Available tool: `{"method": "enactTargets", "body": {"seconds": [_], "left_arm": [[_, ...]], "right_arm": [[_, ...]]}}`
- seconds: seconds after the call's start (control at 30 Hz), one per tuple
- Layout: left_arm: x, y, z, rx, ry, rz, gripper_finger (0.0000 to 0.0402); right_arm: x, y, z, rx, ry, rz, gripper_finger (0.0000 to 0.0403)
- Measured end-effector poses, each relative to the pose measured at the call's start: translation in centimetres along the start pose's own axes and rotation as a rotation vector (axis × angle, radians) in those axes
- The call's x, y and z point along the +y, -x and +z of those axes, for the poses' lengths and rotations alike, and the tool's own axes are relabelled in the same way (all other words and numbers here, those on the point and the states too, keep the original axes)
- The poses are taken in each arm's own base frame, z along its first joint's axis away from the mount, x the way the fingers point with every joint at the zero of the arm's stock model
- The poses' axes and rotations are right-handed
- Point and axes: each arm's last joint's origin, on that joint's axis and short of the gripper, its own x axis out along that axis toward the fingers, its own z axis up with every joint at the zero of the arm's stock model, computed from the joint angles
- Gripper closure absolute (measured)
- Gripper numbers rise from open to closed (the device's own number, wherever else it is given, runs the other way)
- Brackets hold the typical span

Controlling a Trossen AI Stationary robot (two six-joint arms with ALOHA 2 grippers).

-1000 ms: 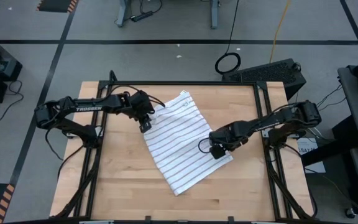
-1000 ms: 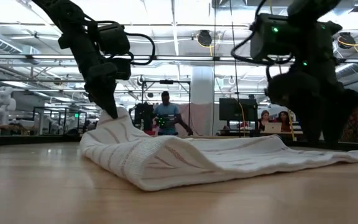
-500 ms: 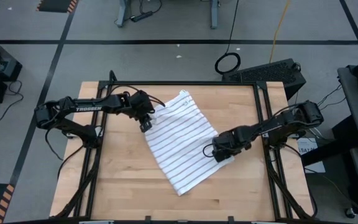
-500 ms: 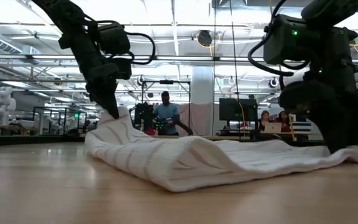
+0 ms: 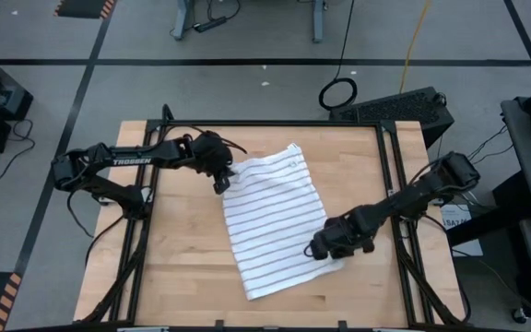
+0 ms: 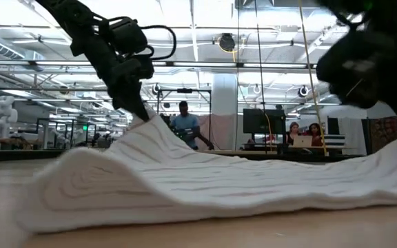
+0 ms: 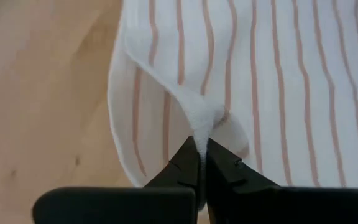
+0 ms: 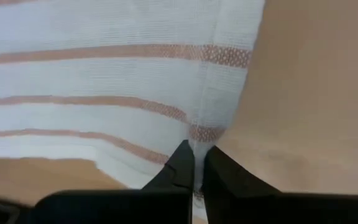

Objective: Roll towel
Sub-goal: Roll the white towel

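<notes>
The left end effector (image 5: 221, 180) is clamped on the towel (image 5: 275, 221) at its far-left corner; the right end effector (image 5: 321, 249) pinches its right edge above the worktop (image 5: 173, 267).

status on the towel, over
Left gripper shut on towel corner. Right gripper shut on opposite edge. Towel wavy, unrolled. Nothing in the way.

Grey floor (image 5: 247, 88) around the wooden table (image 5: 182, 267), crossed by black tape lines (image 5: 247, 63). Coiled black cable (image 5: 338, 93) at upper centre of high view; yellow cable (image 5: 418, 32) upper right. Low view: open hall, ceiling strip lights (image 6: 205, 14), white column (image 6: 224, 110), monitor (image 6: 259, 121), a standing person (image 6: 183, 125), seated people (image 6: 302, 134) at right.
</notes>
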Motion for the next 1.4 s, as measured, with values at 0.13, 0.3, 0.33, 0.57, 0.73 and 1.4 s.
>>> {"method": "enactTargets", "body": {"seconds": [0.13, 0.3, 0.33, 0.57, 0.73, 1.4], "left_arm": [[0.0, 0.0, 0.6, -0.065, -0.039, -0.001, 0.0392], [0.2, 0.0, 0.8, -0.079, -0.065, 0.056, 0.0392], [0.2, 0.0, 0.8, -0.082, -0.066, 0.071, 0.0392], [0.0, -0.1, 1.9, -0.19, -0.079, 0.071, 0.0392], [-0.5, -0.8, 1.9, -0.185, -0.095, 0.049, 0.0392], [0.4, -1.9, 1.0, -0.082, -0.173, 0.104, 0.0289]], "right_arm": [[0.4, 0.3, -1.8, -0.024, -0.1, 0.046, 0.0394], [0.4, 0.4, -3.3, -0.013, -0.13, 0.06, 0.0393], [0.4, 0.3, -3.5, -0.007, -0.129, 0.068, 0.0393], [0.7, 0.2, -4.5, 0.04, -0.179, 0.116, 0.0368], [0.7, 0.6, -4.8, 0.113, -0.142, 0.049, 0.0309], [-1.8, 15.0, 1.1, -0.131, 0.22, 0.142, 0.0177]]}}
